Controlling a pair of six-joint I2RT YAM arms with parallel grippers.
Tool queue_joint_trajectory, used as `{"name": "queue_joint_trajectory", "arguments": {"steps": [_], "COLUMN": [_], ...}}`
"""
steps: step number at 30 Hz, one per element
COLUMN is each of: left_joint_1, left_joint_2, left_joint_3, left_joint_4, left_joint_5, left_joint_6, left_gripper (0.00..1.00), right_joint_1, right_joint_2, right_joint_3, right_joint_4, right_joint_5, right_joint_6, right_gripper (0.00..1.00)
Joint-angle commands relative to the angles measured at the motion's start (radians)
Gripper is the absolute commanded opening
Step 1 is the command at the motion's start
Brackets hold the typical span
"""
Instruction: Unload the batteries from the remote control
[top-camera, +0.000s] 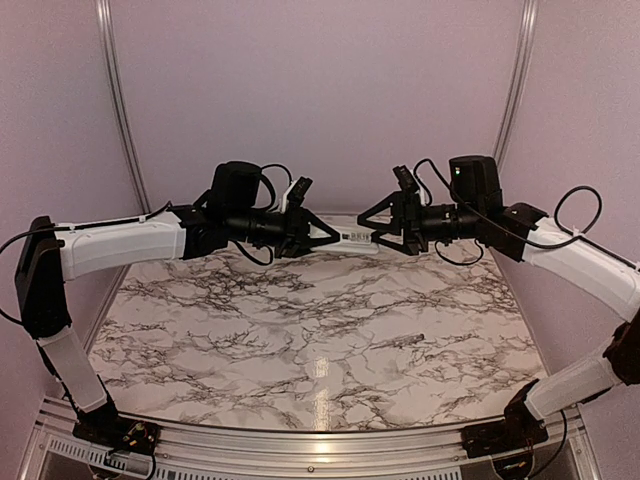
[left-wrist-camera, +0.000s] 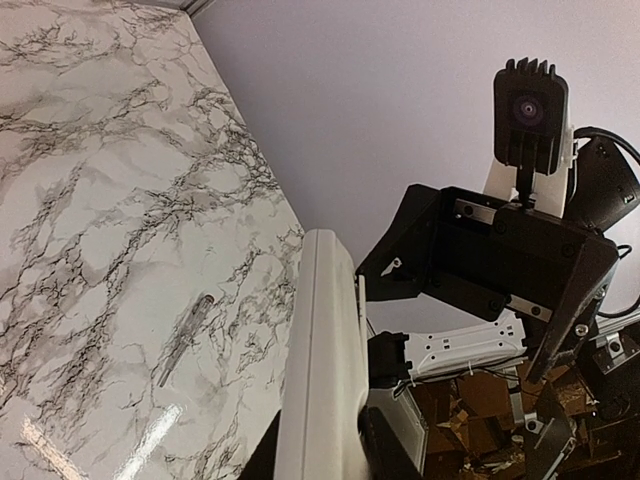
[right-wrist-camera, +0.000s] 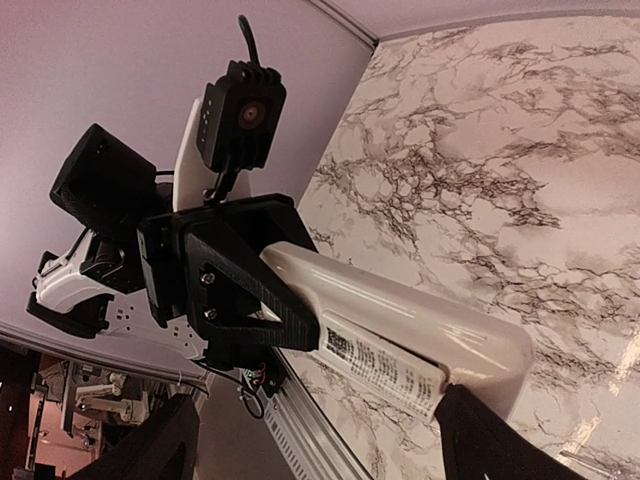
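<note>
No legible text, brand, number or sign in any view.

Right wrist view, lower centre: white label (right-wrist-camera: 385, 368) on underside of remote control (right-wrist-camera: 400, 315), dark printed rows, barcode-like block at its left end; print too blurred to read.

Top view, centre: small dark marks on remote control (top-camera: 357, 239) face; too small to read.

Left wrist view: remote control (left-wrist-camera: 322, 370) shows edge-on at bottom centre, no print showing.
</note>
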Motion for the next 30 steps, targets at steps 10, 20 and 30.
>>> {"name": "queue_joint_trajectory", "arguments": {"steps": [10, 20, 30], "left_joint_1": [-0.06, -0.061, -0.06], "left_joint_2": [-0.019, -0.009, -0.004], "left_joint_3": [0.096, 0.096, 0.094], "left_joint_4": [0.152, 0.094, 0.065], "left_joint_5": [0.162, 0.122, 0.069], "left_joint_6": [0.063, 0.094, 0.092], "left_gripper": [0.0, 0.0, 0.0], "right_joint_1": [0.038, 0.038, 0.038], "right_joint_2": [0.018, 0.004, 0.0], "right_joint_3": [0.02, 0.014, 0.009], "right_joint_4": [0.022, 0.022, 0.032], "right_joint_5": [-0.145, -0.154, -0.165], "right_joint_6": [-0.013, -0.012, -0.008], "right_gripper": [0.81, 0.81, 0.81]}}
